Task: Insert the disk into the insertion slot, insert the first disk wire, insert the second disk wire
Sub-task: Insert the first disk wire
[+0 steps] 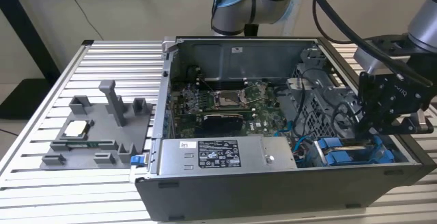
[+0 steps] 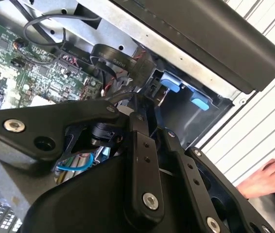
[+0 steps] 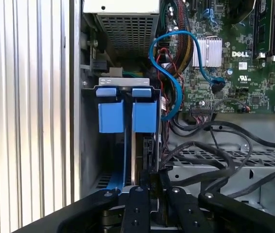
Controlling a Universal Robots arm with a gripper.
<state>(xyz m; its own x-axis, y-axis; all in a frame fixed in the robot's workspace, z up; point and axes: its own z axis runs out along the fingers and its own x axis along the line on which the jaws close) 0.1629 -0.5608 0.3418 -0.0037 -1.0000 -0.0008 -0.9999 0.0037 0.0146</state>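
Dark grey computer case [image 1: 273, 193] on a silver, ribbed table [image 1: 41, 183]. Inside the case: green motherboard [image 1: 198, 98]; silver power supply [image 1: 266, 155] bearing a white label; the disk [image 3: 145, 114], its carrier bright blue; a blue cable [image 3: 176, 92]; the black gripper [image 3: 149, 182]. Beside the case: plain grey fixture tray [image 1: 95, 147].
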